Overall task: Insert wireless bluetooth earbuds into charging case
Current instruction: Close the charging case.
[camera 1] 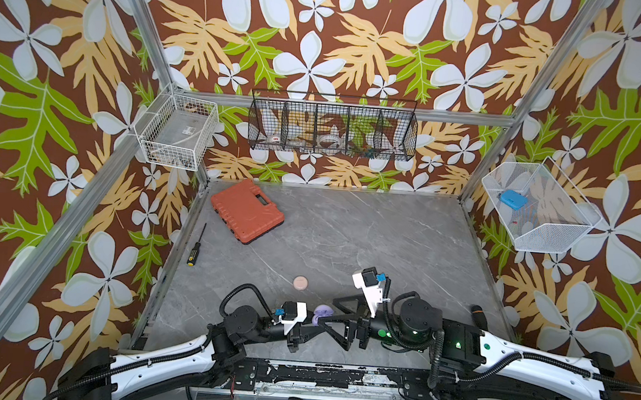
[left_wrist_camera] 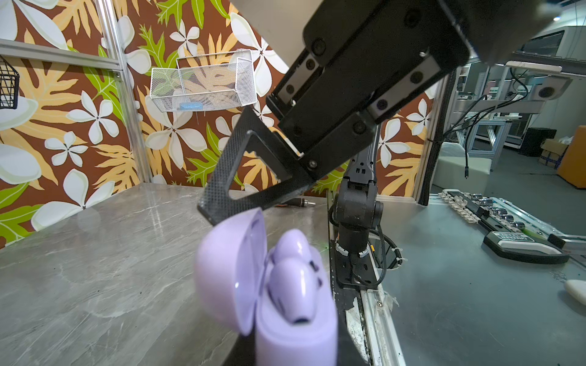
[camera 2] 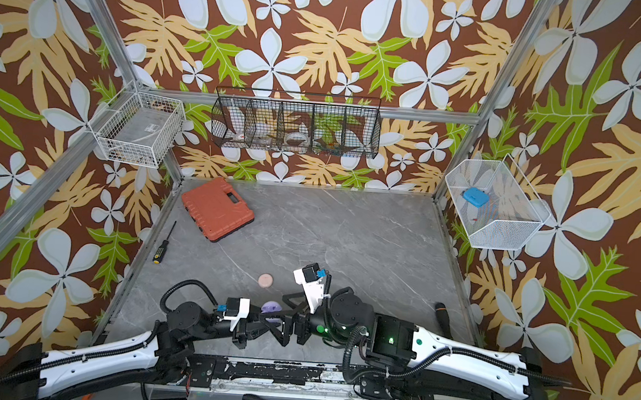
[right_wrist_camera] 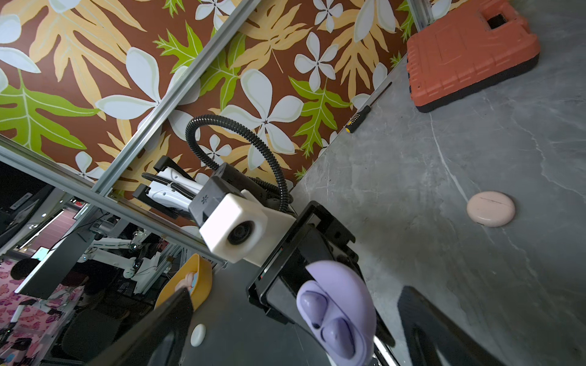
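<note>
Your left hand point(camera 1: 312, 322) is clamped on the open lavender charging case point(left_wrist_camera: 295, 317) near the table's point(camera 1: 386, 232) front edge, with both lavender earbuds point(right_wrist_camera: 326, 317) seated inside. Your right hand point(right_wrist_camera: 296, 290), spread wide, straddles the lid point(left_wrist_camera: 228, 263). Closing looks next: press squarely, left wrist steady.

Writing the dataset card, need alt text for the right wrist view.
An open lavender charging case, two lavender earbuds seated inside, is held in the left gripper close to the camera. Beyond it on the grey marble table lie a closed pink case, an orange tool case and a screwdriver.
</note>
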You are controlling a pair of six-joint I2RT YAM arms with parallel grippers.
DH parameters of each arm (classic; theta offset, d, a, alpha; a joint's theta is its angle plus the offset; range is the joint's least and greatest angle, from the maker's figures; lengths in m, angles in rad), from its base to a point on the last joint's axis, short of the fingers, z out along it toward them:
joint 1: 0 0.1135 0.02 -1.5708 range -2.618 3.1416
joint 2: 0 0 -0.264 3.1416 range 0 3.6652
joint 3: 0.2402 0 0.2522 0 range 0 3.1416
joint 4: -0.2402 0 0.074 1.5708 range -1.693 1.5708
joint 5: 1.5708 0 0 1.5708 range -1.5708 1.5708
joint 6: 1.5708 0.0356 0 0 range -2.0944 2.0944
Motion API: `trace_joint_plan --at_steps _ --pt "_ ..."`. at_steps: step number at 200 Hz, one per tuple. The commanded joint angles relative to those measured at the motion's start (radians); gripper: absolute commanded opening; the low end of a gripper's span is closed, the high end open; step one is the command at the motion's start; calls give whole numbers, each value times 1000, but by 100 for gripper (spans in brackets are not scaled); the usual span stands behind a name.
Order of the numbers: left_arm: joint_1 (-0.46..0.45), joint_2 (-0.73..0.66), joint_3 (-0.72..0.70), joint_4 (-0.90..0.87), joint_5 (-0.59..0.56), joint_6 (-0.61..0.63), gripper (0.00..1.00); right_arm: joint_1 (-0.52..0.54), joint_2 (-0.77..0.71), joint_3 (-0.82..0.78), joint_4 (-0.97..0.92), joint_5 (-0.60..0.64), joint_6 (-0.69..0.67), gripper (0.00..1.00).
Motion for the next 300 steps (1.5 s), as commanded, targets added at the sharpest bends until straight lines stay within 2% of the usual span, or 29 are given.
trace_joint_plan --at_steps 1,154,222,249,275,300 --pt "2 -1 8 44 -4 -4 0 0 10 11 31 -41 -2 100" --pt "3 -1 10 37 -16 -4 0 0 -7 -4 131 -207 -4 96" --pt "2 4 12 32 -24 -13 0 0 -91 31 25 -77 -51 96" --pt "2 11 16 25 -36 -26 0 -1 -105 109 -132 109 -72 97" --pt "1 14 47 -16 -41 -70 0 0 -153 117 -241 308 -73 97" --pt "2 19 112 -93 -34 -120 0 0 -175 114 -311 382 -61 97"
